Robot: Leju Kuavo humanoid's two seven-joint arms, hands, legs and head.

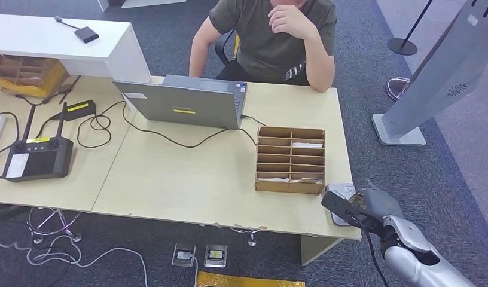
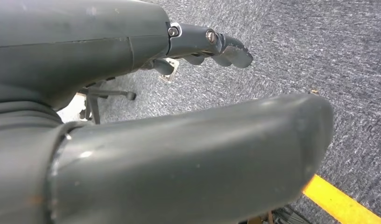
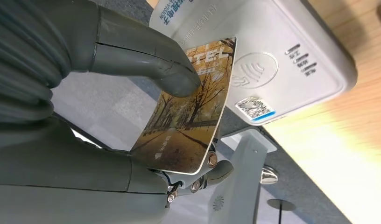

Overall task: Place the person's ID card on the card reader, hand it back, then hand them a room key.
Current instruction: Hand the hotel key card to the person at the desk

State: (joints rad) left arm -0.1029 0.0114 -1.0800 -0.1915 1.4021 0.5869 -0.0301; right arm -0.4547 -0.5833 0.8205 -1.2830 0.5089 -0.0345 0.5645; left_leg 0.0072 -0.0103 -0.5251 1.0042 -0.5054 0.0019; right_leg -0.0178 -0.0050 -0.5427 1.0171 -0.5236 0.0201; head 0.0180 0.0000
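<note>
My right hand (image 1: 362, 206) hangs at the table's near right corner, just over the white card reader (image 1: 339, 192). In the right wrist view the hand (image 3: 132, 140) pinches a card (image 3: 193, 116) printed with an autumn tree avenue between thumb and fingers. One edge of the card lies over the card reader (image 3: 291, 60), near its contactless symbol. My left hand (image 2: 179, 116) hangs above grey carpet with its fingers apart and nothing in it. A person (image 1: 271, 36) in a dark green shirt sits across the table, one hand raised to the face.
A cardboard slotted key box (image 1: 290, 159) stands just left of the reader. A grey laptop (image 1: 185, 103) with cables sits mid-table, and a black controller (image 1: 37, 156) lies at the left. A white kiosk stand (image 1: 436, 75) rises on the right. A yellow floor line (image 2: 340, 203) crosses the carpet.
</note>
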